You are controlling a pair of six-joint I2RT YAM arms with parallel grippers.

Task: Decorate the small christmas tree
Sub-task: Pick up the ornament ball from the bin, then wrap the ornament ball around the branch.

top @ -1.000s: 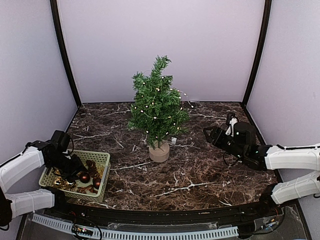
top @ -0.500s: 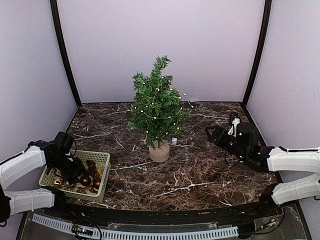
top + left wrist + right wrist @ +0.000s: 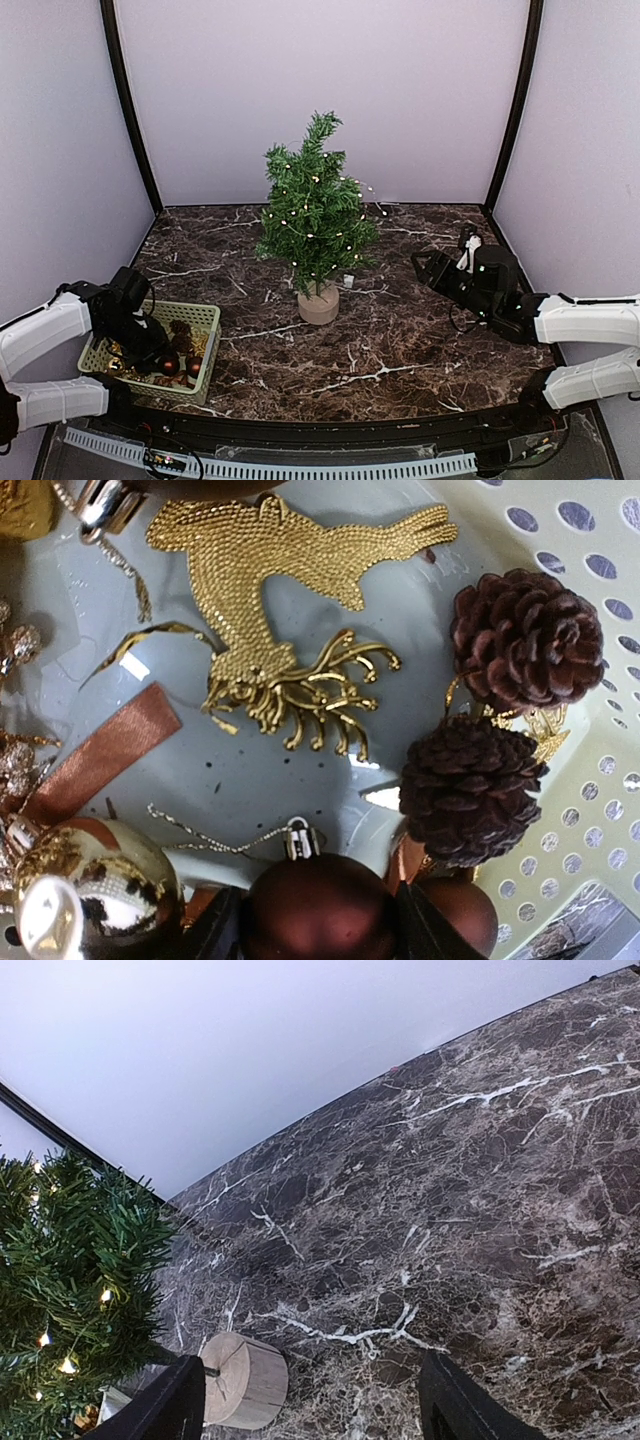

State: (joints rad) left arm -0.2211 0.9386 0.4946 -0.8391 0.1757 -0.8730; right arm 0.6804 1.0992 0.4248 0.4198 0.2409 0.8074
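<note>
left fingers straddling maroon bauble in basket, pinch unclear | right fingers spread, empty | small christmas tree upright at desk centre, 2 o'clock from basket, 9 o'clock of nearer right fingers

Robot test cell, lab-type setup. Plain pale wall panels are framed by black corner posts, closing in a marble-pattern worktop. The left arm and right arm are mounted at its near edge. A ribbed white strip runs along the front.
</note>
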